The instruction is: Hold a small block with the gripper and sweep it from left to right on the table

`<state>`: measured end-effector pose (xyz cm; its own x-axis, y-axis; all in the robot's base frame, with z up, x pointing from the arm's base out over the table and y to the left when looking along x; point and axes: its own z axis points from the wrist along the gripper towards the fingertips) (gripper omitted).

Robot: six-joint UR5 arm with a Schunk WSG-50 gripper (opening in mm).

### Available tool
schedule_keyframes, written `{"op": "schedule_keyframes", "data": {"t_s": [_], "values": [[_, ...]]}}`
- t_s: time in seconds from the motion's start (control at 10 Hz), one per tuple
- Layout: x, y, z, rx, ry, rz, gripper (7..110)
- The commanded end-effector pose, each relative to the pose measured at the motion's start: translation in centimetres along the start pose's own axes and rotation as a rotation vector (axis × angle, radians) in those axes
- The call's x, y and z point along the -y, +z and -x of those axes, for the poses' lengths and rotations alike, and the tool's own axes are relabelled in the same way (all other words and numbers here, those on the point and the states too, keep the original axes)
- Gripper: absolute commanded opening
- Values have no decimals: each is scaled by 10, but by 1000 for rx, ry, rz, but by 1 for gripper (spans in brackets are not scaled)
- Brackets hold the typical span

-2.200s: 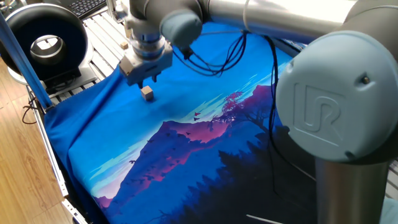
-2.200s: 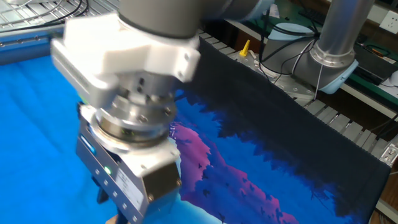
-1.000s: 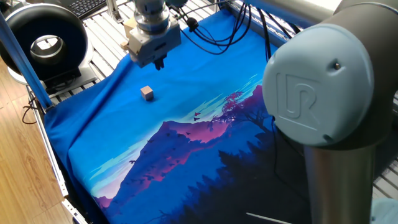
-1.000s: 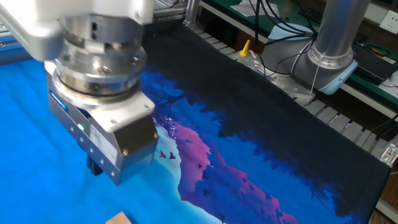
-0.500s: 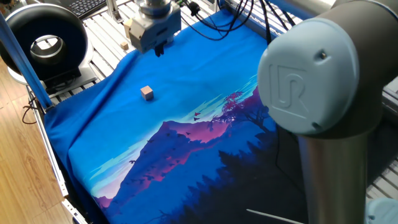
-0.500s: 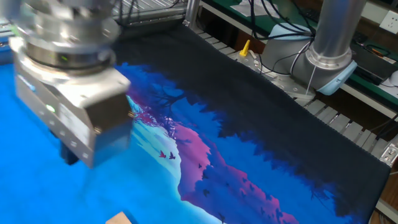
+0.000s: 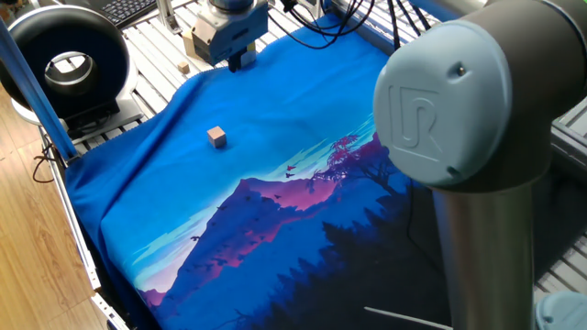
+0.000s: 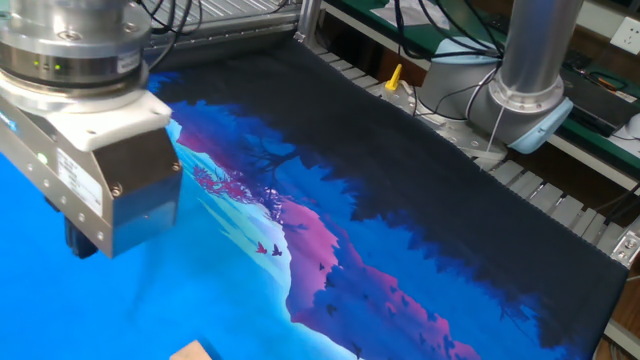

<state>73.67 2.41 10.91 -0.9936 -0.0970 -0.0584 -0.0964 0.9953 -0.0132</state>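
The tiny light-tan wooden cube (image 7: 216, 137) lies alone on the blue mountain-print cloth table (image 7: 275, 119). The boxy dark-grey metal gripper (image 7: 234, 62) hangs empty near the far edge; whether its jaws are parted is unclear.

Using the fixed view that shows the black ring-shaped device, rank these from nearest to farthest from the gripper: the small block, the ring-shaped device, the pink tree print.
1. small block, below the gripper.
2. ring-shaped device, off the table's left edge.
3. pink tree print, toward the cloth's right.

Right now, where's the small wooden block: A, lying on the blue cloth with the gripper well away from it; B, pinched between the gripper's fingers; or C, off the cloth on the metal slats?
A: the small block lies alone on the table cloth, while the gripper sits up near the cloth's far edge with nothing between its fingers.
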Motion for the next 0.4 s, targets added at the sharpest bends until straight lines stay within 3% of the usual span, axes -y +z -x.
{"op": "schedule_keyframes", "data": {"t_s": [0.0, 0.3], "values": [[3, 0, 2, -8, -19, 9, 7], [-2, 3, 2, -6, -27, 9, 7]]}}
